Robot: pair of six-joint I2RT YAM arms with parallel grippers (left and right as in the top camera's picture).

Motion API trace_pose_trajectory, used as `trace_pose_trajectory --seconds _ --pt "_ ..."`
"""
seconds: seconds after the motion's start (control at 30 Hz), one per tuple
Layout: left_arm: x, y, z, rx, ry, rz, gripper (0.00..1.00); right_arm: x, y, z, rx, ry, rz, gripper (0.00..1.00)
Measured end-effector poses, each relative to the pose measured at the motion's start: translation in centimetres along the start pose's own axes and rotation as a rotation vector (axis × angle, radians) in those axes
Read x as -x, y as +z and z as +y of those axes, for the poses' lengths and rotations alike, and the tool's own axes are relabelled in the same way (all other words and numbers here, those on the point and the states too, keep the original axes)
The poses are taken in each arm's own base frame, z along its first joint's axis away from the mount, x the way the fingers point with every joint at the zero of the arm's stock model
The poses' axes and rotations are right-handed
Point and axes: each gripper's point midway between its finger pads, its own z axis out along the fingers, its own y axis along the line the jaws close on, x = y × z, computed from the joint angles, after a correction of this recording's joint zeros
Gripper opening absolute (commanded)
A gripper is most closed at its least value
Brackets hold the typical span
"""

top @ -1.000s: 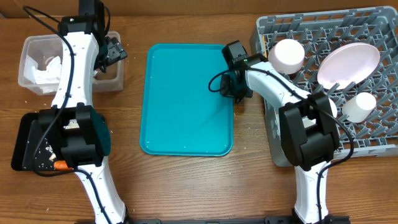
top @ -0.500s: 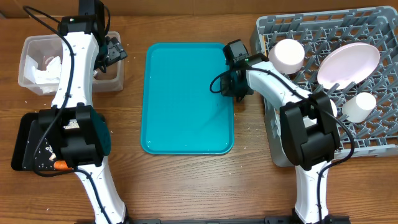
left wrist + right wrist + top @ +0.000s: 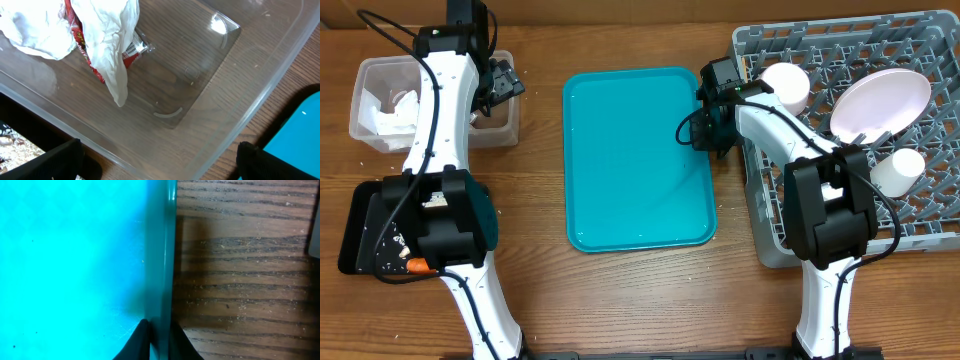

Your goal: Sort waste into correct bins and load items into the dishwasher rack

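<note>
dishwasher rack (image 3: 820, 50): teal tray (image 3: 635, 160) now closer

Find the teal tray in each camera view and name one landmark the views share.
Overhead: teal tray in the middle, between the clear tub and the grey rack; the right gripper grips its right rim.
Left wrist: only a teal corner at lower right, beyond the tub's wall.
Right wrist: fills the left half, rim pinched at the bottom.
Shared landmark: the wooden table.

teal tray (image 3: 630, 170) filling table (image 3: 620, 300) centre, narrow wood gap beside dishwasher rack (image 3: 920, 235)
</note>
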Motion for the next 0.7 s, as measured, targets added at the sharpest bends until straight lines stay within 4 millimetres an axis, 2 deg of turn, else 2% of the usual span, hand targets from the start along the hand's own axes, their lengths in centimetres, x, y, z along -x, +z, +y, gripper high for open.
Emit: trace_pose_trajectory --seconds 0.1,0.17,0.43,0.57,0.7 --pt "0.0 0.0 0.0 0.0 0.0 0.0 1.0 -0.3 0.2 -0.4 -0.02 -0.019 0.013 0.36" --pt "0.0 0.0 0.0 0.0 0.0 0.0 1.0 -0.4 0.2 -0.6 -0.028 -0.024 0.02 0.4" --pt "0.0 0.0 0.0 0.0 0.0 0.0 1.0 -1.2 -0.9 -0.3 -0.004 -0.01 0.092 0.44" --pt "0.0 0.0 0.0 0.0 0.0 0.0 1.0 -0.1 -3.0 0.3 0.006 0.02 0.086 0.44" --pt "0.0 0.0 0.0 0.0 0.0 0.0 1.0 0.5 -5.8 0.9 0.019 0.058 0.086 0.52"
